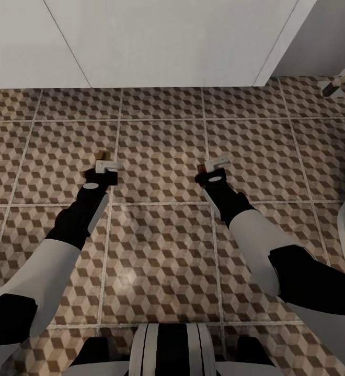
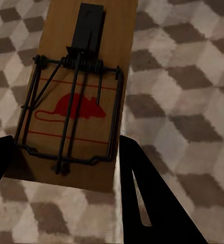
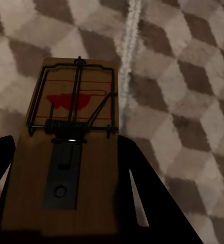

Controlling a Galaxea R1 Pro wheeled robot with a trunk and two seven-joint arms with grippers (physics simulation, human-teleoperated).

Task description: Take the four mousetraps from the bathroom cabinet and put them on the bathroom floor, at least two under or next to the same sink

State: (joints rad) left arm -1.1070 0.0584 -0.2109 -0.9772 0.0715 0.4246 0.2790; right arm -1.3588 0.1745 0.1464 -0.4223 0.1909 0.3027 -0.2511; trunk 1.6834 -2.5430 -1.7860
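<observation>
Looking down from the head view, both arms are held out over the bathroom floor (image 1: 162,156), with a white wall-hung unit along the far edge of the tiles. A bit of brown board (image 1: 103,154) pokes out past the left gripper (image 1: 107,166); the right gripper (image 1: 214,166) is level with it, well apart, with a sliver of brown at its tip too.

Left wrist view: a mousetrap (image 2: 79,101) is pinched between the dark fingers (image 2: 152,203), so the jaws are closed on it. Its long axis runs straight out along the fingers, wire bail and red mouse mark nearest the fingers, patterned tile beneath.

Right wrist view: same deal, a second mousetrap (image 3: 71,147) is clamped in the jaws, long axis out along the fingers (image 3: 152,203), red mark at the far end, a grout line just beside it.

Both boards look to be hanging above the floor, so straight down is probably the drop direction, and neither arm seems nearer.
</observation>
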